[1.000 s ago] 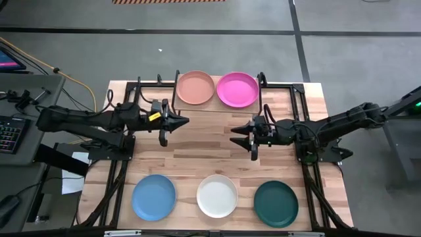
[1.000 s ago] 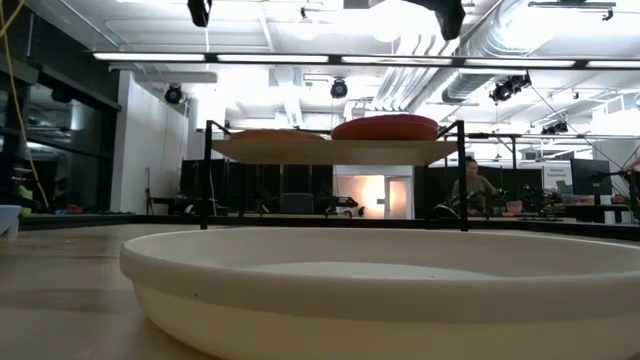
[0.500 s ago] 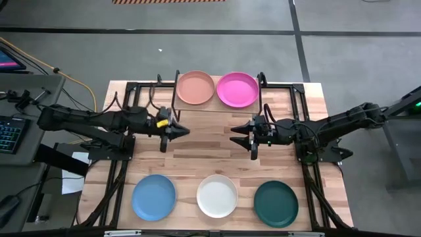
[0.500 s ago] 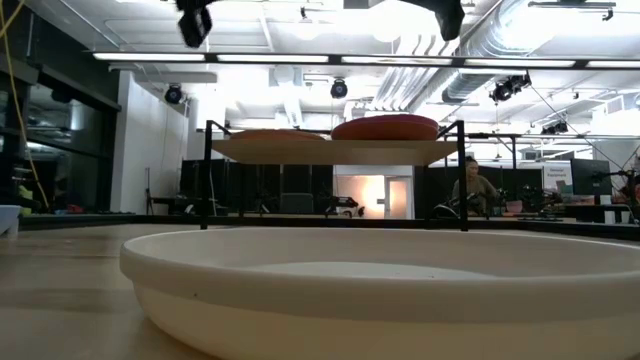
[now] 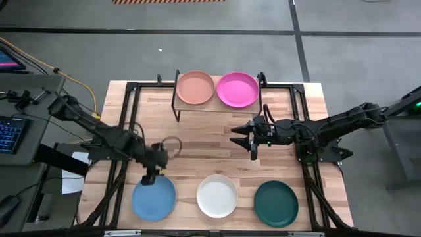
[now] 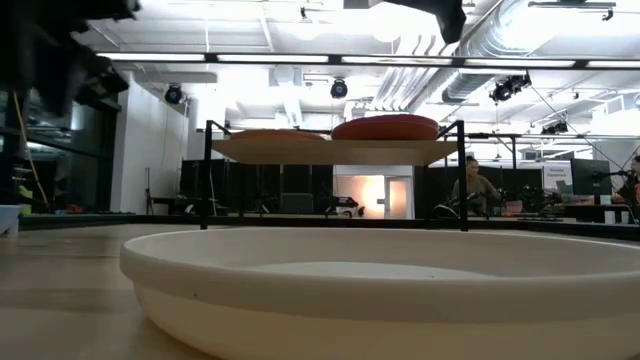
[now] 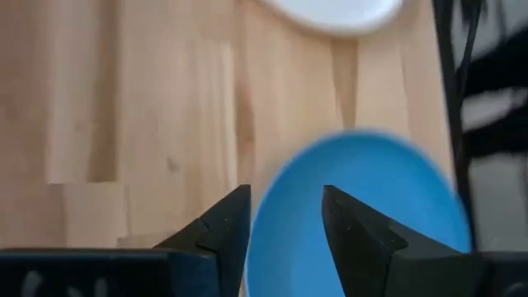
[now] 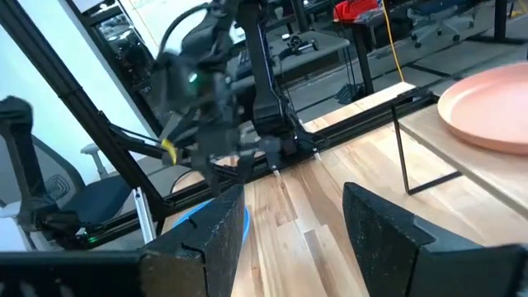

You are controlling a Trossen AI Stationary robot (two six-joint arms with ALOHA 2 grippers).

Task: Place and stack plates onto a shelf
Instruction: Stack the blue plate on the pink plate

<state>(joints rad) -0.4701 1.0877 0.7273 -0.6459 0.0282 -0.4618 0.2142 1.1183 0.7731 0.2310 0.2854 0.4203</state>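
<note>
The shelf [image 5: 217, 104] stands at the table's far middle and carries a salmon plate [image 5: 195, 87] and a magenta plate [image 5: 237, 89]. Along the near edge lie a light blue plate [image 5: 153, 198], a white plate [image 5: 217, 195] and a dark green plate [image 5: 275, 203], each flat on the tabletop. My left gripper [image 7: 285, 216] is open and points down over the far rim of the blue plate [image 7: 363, 190], one finger on either side of the rim. My right gripper [image 5: 241, 139] hovers open at mid-table, in front of the shelf.
Black frame rails [image 5: 125, 118] run along the table's left and right sides. The shelf's thin black legs [image 8: 402, 148] stand just beyond my right gripper. Bare wood [image 5: 204, 155] lies between the shelf and the near row of plates. A person sits far off in the room [image 6: 472, 185].
My left gripper has swung from mid-table in front of the shelf toward the near left, down to the light blue plate, and has tipped from level to pointing down. My right gripper and all plates have stayed put.
</note>
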